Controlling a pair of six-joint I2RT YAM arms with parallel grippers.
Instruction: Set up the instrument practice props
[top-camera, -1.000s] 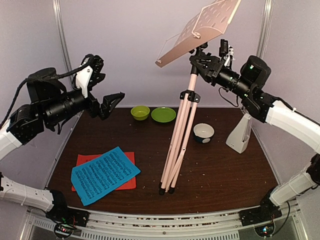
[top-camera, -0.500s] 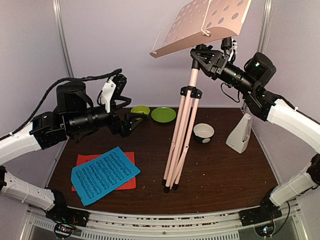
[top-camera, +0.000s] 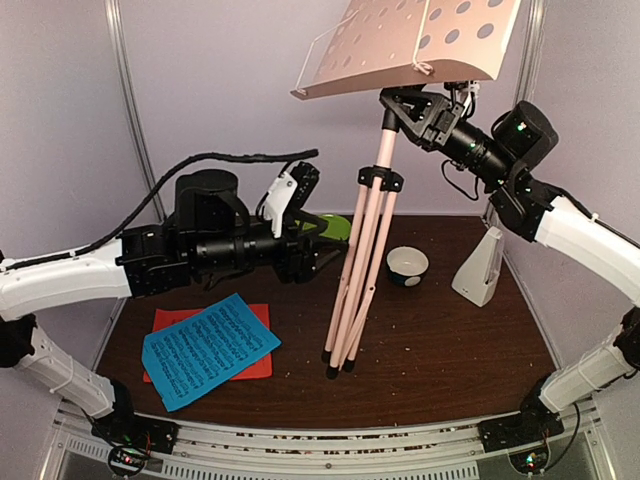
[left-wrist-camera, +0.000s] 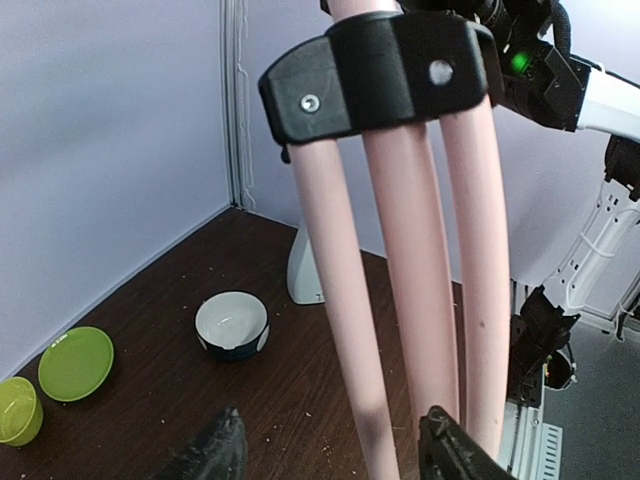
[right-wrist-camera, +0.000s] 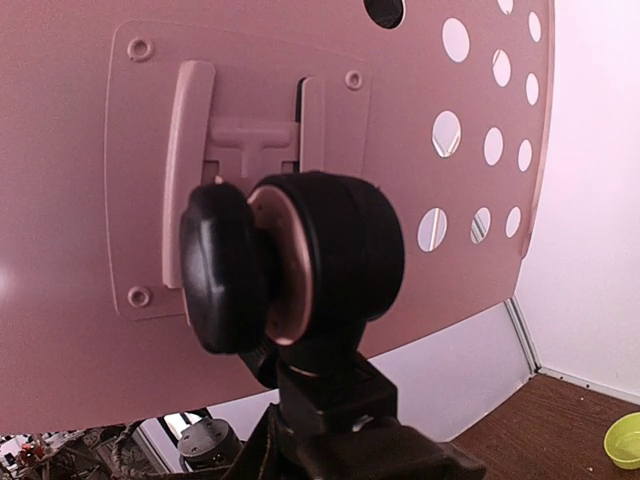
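Left gripper (left-wrist-camera: 335, 448) has swung in, seemingly straddling the music stand (left-wrist-camera: 420, 280) legs.

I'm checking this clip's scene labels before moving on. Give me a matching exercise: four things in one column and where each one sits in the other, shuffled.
Things:
1. blue sheet
2. white bowl
3. metronome
4. music stand

Places:
A. far right of the table, near the wall
B. lying on top of the red sheet
C. its legs at the open fingers of the left gripper
D. on the table between stand and metronome

Pairs: 1-B, 2-D, 3-A, 4-C
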